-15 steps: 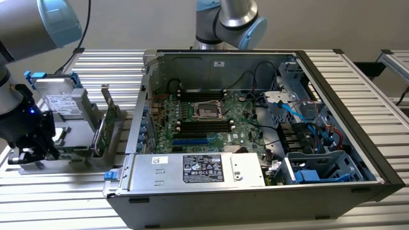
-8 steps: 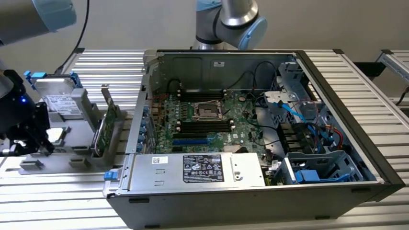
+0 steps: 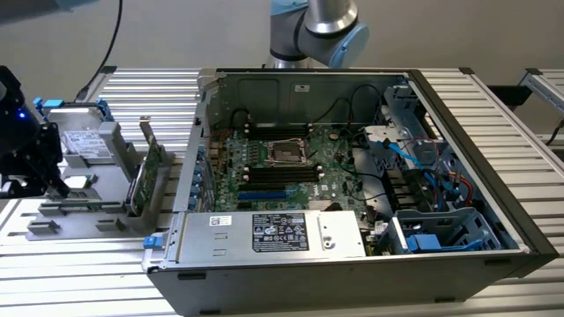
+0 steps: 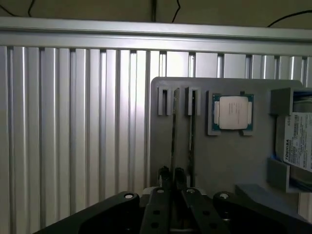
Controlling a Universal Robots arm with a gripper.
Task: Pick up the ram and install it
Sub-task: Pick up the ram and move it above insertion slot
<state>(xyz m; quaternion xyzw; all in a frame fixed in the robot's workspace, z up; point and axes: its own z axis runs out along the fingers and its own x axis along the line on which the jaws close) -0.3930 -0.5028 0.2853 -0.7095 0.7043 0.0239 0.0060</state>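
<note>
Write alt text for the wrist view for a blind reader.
The gripper is closed on a ram stick held edge-on above a grey holder on a ribbed aluminium table. A second stick, a processor and a Toshiba hard drive share the holder.

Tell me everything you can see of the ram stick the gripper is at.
The ram shows edge-on in the wrist view: a thin, dark, straight strip held in the air above the gray holder. One face with dark chips shows in the exterior view. A second stick stands in a slot of the holder, apart. The gripper is shut on the first stick near its middle, one fingertip at each face.
</note>
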